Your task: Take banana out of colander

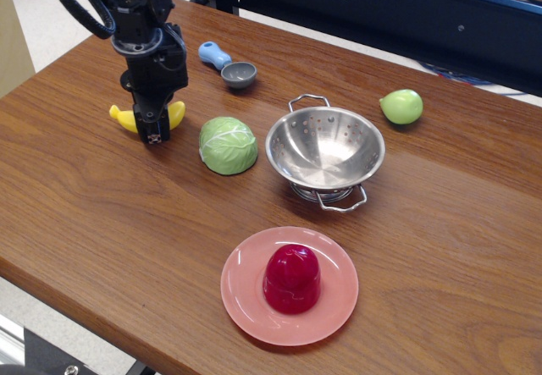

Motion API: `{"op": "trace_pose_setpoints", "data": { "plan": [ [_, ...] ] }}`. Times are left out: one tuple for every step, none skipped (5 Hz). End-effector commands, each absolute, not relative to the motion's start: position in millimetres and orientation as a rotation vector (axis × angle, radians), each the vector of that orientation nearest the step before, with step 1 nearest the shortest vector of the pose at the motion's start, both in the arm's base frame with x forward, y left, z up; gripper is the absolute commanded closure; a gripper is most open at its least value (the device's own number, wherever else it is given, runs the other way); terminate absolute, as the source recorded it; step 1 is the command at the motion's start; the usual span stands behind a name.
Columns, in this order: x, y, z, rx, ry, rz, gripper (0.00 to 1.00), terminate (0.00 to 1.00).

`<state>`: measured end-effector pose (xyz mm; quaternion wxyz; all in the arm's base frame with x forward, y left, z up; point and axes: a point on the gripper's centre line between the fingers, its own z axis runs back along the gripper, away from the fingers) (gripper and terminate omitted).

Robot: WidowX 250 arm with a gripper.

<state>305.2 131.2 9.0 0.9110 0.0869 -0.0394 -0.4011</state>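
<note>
The yellow banana (124, 118) is at the table's left, low at the wood surface, with both ends sticking out on either side of my gripper (155, 129). My black gripper is shut on the banana's middle and points straight down. The steel colander (325, 147) stands upright in the middle of the table, to the right of the gripper and well apart from it. Its bowl is empty.
A green cabbage (228, 145) lies between gripper and colander. A small grey bowl (239, 74) with a blue handle (214, 54) sits behind. A light-green fruit (401, 106) lies at the far right. A pink plate (246, 295) with a red object (292, 278) is near the front edge.
</note>
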Motion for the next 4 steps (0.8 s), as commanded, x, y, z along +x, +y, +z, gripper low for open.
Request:
{"op": "trace_pose_setpoints", "data": {
  "plan": [
    [302,147,44,0.178,-0.038,-0.718,0.0,0.0],
    [304,146,60,0.171,-0.055,-0.694,0.0,0.0],
    [304,141,86,0.179,-0.131,-0.643,0.0,0.0],
    [306,135,112,0.174,-0.207,-0.589,0.0,0.0]
  ]
}}
